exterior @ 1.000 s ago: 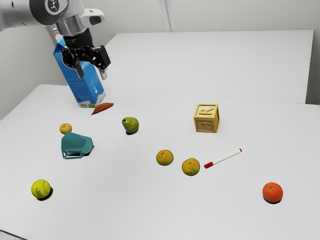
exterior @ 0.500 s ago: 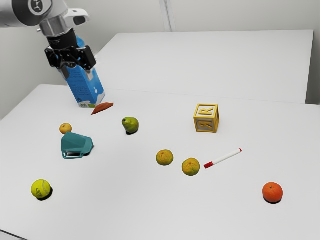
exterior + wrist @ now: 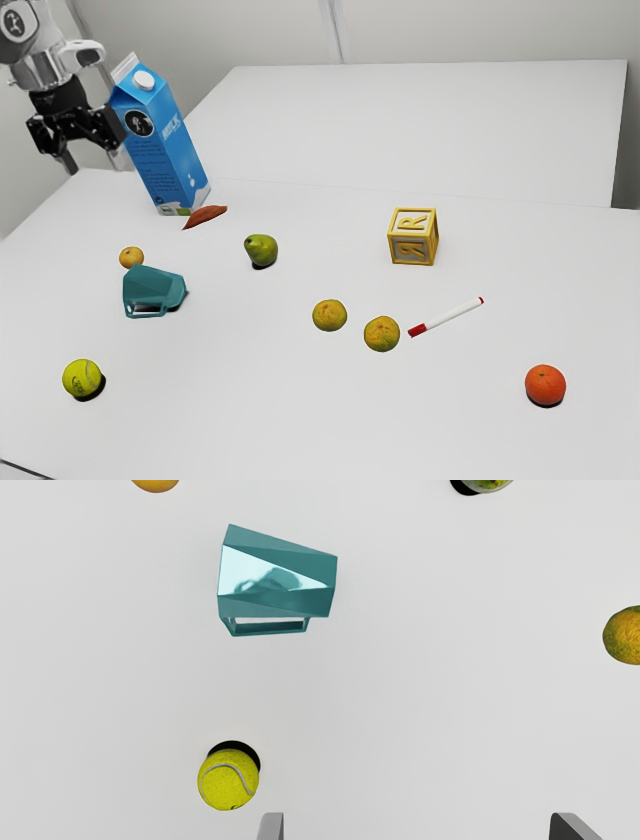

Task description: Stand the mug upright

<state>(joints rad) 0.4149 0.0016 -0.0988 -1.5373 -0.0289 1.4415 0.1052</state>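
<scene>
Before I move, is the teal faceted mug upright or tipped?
Tipped: the mug lies on the white table, faceted side wall up, handle jutting sideways.

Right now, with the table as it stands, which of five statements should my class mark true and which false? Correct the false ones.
1. The mug lies on its side. True.
2. The gripper is closed on the mug. False: its fingers are apart, clear of the mug.
3. The milk carton is standing. True.
4. The marker touches the lettered block. False: there is bare table between them.
5. The mug's handle is on the side facing the tennis ball. True.
</scene>
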